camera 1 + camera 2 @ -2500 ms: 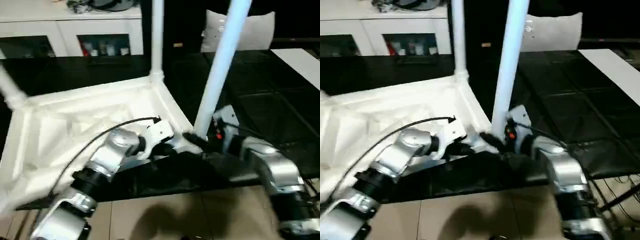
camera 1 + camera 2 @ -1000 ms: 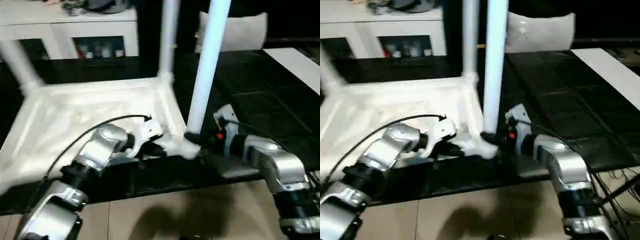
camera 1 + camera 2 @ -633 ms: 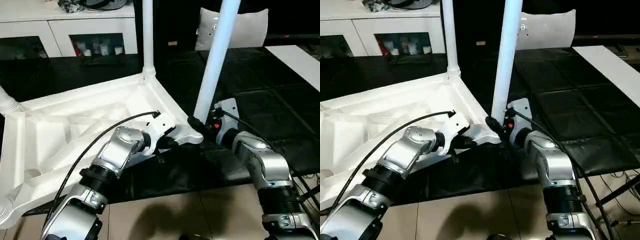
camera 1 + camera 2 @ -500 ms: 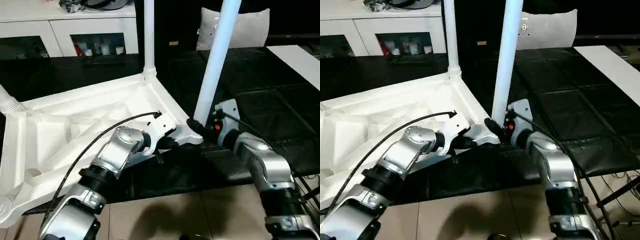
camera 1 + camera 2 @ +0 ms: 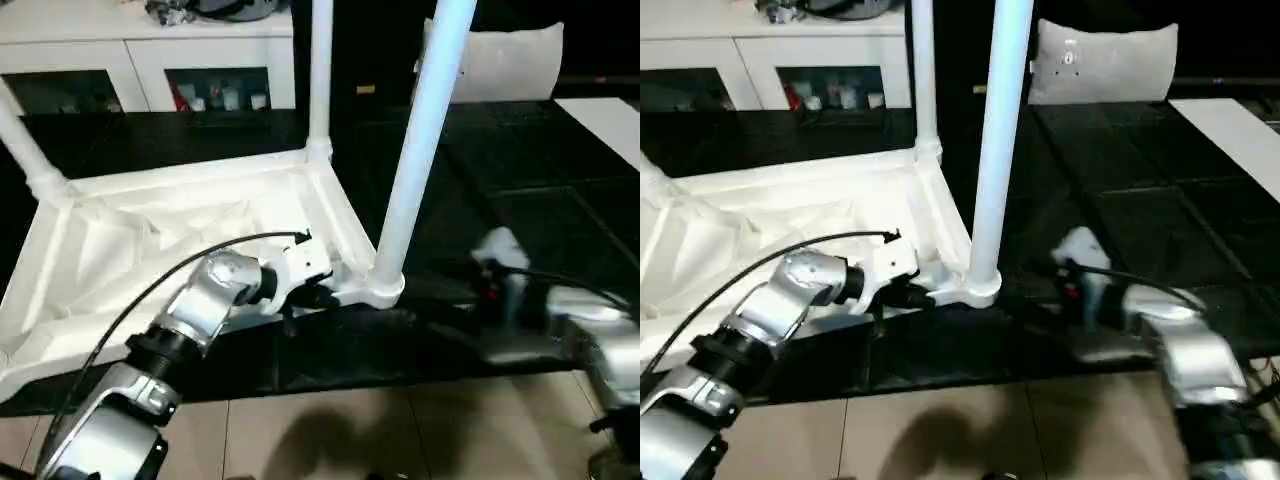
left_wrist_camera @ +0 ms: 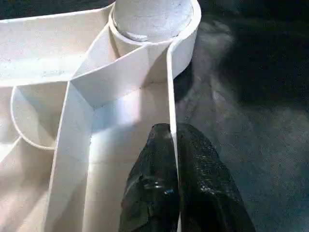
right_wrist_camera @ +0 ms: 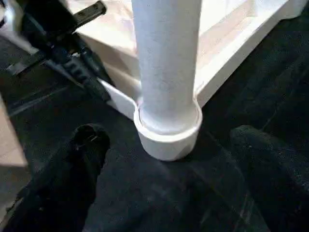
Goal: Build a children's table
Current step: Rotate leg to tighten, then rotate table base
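- Left claw (image 6: 171,193): I see it clenched on the tabletop (image 5: 150,240) rim, one finger either side of the wall, just beside the near corner socket (image 7: 166,137).
- Right claw (image 7: 164,193): released, fingers (image 7: 72,169) spread wide, apart from the leg (image 5: 415,140) standing upright in that socket.
- Tabletop: upside down on my black counter (image 5: 520,200), under the left claw.
- Another leg (image 5: 320,70): upright at the corner beyond.

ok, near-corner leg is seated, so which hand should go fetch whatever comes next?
Right, probably. The right hand is open and clear of the leg, touching nothing. The left hand is shut on the tabletop rim beside that socket; letting go would leave the tabletop unsteadied.
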